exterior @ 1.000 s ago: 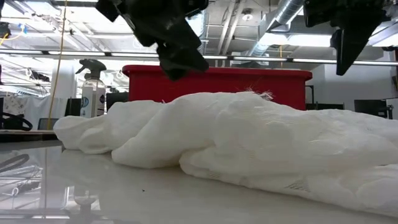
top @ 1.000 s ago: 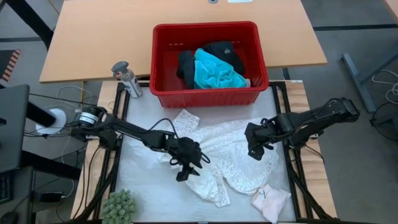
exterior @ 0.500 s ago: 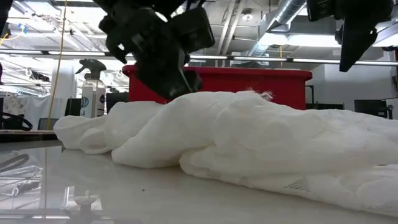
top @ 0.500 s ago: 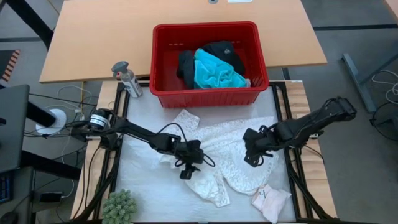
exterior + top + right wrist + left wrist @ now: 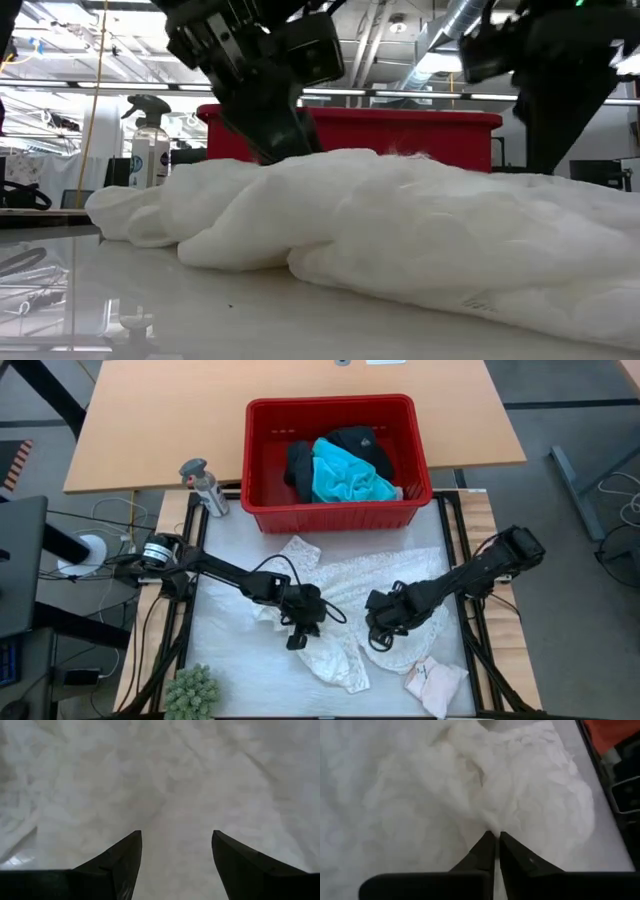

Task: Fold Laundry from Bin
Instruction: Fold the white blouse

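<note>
Now, at the folding table: two robot arms work on a white lacy top (image 5: pixel 365 605) spread on the pale mat in front of the red bin (image 5: pixel 262 478).
Left claw: the left gripper (image 5: pixel 298 632) has snapped closed within the last second; its two dark fingers (image 5: pixel 487 847) meet on a raised pinch of lace, so it grips the top near the garment's left half.
Right claw: the right gripper (image 5: pixel 380 635) has swung inward and down from the right side of the mat; its fingers (image 5: pixel 127 852) stand wide apart just above the lace and hold nothing.
The top: it lies rumpled, not folded, and the low view shows its bulk sitting about as high as a moment ago under both arms.
Still in the bin: a turquoise shirt (image 5: pixel 345 475) and black clothing (image 5: pixel 358 442) wait untouched.
Also on the mat: a small pale piece (image 5: pixel 436 682) sits near the front right corner, apart from the top.
Off the mat: a spray bottle (image 5: pixel 203 486) stands just left of the bin, a small green plant (image 5: pixel 190 692) at the front left.
What it means: one hold is made and the second looks about to follow; judging by this, the arms are setting up to lift or spread the top, so folding has barely begun.
Watch for: lace is thin, and a shallow pinch may slip once pulled.
</note>
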Robot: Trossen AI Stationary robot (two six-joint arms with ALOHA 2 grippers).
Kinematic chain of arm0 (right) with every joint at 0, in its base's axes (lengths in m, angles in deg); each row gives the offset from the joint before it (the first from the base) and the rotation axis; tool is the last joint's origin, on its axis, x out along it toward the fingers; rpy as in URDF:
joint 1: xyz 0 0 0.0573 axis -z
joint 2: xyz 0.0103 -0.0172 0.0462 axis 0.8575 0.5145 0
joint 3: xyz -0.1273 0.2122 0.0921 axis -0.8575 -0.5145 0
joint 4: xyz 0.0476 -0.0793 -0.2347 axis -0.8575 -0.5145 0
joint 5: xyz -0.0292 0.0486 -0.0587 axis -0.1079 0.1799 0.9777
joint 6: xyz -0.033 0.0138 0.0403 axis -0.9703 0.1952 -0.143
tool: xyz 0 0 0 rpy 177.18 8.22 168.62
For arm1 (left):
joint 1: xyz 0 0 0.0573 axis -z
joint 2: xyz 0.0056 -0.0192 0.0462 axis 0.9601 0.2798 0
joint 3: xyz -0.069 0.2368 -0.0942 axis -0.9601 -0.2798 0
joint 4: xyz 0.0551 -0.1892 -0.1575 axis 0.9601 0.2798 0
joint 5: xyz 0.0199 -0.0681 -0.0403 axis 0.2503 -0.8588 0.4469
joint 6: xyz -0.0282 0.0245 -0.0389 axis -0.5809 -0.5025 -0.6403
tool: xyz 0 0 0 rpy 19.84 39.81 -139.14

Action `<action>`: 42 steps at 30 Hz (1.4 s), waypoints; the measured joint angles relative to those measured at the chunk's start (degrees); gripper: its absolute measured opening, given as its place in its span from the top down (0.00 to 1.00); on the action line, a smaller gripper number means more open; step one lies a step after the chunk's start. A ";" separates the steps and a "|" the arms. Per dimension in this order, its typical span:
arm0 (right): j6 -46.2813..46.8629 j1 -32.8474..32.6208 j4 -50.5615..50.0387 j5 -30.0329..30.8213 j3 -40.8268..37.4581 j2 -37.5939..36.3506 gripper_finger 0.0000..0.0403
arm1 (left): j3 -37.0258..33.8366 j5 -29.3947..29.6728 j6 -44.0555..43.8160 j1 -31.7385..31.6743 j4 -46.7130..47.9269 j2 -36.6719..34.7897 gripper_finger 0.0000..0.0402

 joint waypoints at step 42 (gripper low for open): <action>12.22 15.73 -19.34 8.13 0.73 -13.88 0.50 | 1.44 38.60 -7.98 -4.70 21.24 -36.68 0.88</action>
